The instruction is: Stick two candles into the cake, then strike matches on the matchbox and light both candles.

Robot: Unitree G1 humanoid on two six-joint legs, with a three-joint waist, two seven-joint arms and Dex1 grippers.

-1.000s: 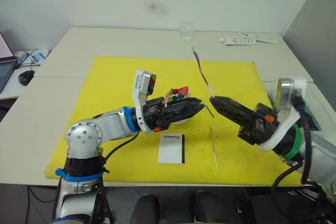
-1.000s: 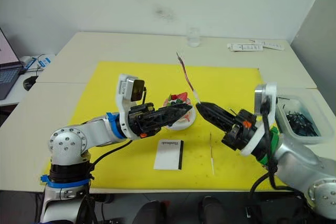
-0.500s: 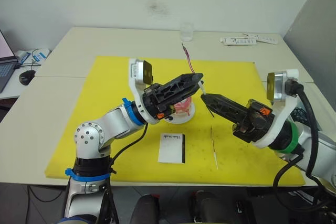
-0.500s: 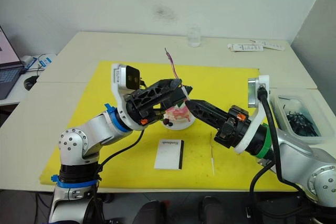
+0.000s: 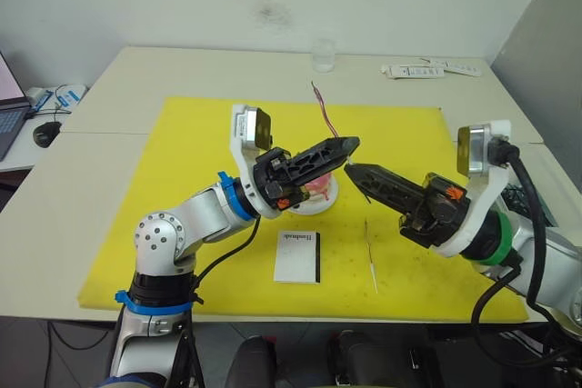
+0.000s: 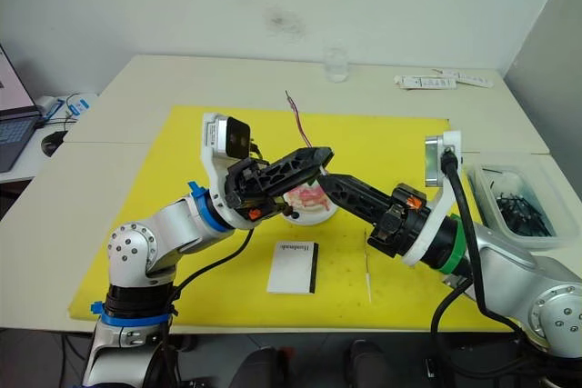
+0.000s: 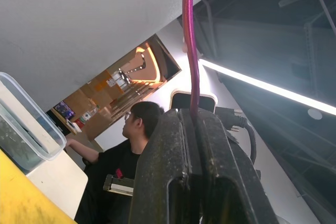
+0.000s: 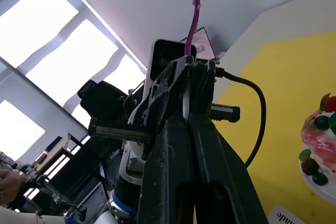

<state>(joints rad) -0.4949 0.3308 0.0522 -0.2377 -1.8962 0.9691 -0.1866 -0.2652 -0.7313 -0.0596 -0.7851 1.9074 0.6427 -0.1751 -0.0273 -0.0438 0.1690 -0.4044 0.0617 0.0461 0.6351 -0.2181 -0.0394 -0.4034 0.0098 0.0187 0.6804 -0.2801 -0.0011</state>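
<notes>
Both pincers meet tip to tip above the cake (image 6: 307,197). The left pincer (image 5: 344,144) is clamped on a candle (image 5: 325,114) that rises up and back from its tip. The right pincer (image 5: 356,172) has its fingers together on the same candle's white lower end. No candle stands in the cake yet. The second candle (image 5: 370,253) lies on the yellow mat (image 5: 182,179), right of the matchbox (image 5: 297,256). By the look of it, both insertions and all the lighting remain.
</notes>
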